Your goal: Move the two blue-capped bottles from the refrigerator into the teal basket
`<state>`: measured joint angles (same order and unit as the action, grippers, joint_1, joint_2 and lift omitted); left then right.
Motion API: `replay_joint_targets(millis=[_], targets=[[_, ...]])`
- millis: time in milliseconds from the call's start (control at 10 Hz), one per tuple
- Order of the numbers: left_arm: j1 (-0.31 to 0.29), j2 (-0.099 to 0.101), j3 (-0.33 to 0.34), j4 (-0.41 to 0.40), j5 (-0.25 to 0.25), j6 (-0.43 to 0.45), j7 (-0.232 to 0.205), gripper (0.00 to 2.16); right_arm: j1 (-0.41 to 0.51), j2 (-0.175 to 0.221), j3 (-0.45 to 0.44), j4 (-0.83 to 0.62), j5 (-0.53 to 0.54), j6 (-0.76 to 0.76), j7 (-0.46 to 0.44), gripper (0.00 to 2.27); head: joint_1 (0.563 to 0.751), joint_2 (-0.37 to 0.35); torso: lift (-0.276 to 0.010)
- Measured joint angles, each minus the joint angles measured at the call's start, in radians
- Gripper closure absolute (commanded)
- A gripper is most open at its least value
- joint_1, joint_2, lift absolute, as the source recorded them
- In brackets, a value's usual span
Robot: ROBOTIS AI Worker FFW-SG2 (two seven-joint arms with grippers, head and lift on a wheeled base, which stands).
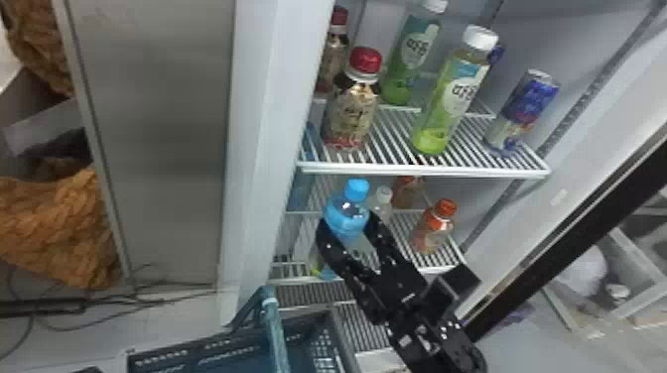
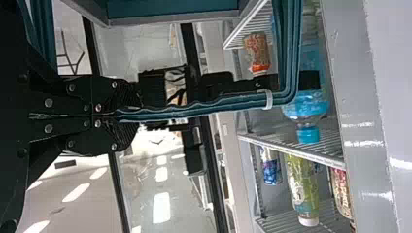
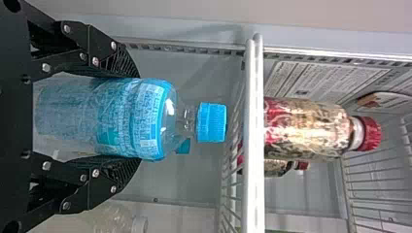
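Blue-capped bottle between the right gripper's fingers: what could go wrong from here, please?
The blue-capped bottle is lower than the upper wire shelf, so lifting it too early may knock its cap there. The left gripper pinches the handle of the teal basket, which might swing if the bottle lands hard.

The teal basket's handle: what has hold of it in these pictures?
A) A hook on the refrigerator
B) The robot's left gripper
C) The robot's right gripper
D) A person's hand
B: the left wrist view shows the left gripper with its fingers closed on the handle of the teal basket.
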<state>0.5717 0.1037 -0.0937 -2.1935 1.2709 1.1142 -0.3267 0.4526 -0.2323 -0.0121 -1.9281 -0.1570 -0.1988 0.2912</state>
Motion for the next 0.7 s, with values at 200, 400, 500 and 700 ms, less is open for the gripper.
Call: replay_joint_targets(millis=[200, 400, 500, 700], targets=[[-0.001, 0.001, 0.000, 0.001, 0.002, 0.000, 0.000, 1.16, 0.072, 0.003, -0.029, -0.092, 0.004, 0.060, 0.030, 0.61, 0.695, -0.350, -0.165], [-0.002, 0.003, 0.000, 0.001, 0.003, 0.000, 0.000, 1.16, 0.133, 0.005, -0.045, -0.161, 0.005, 0.109, 0.056, 0.61, 0.695, -0.350, -0.164], [-0.002, 0.003, 0.000, 0.001, 0.004, 0.000, 0.000, 1.16, 0.161, 0.008, -0.053, -0.197, 0.004, 0.130, 0.070, 0.61, 0.695, -0.350, -0.164], [0.000, 0.004, 0.002, 0.001, 0.004, 0.000, 0.000, 1.16, 0.198, 0.015, -0.060, -0.241, 0.004, 0.146, 0.081, 0.61, 0.695, -0.350, -0.164]])
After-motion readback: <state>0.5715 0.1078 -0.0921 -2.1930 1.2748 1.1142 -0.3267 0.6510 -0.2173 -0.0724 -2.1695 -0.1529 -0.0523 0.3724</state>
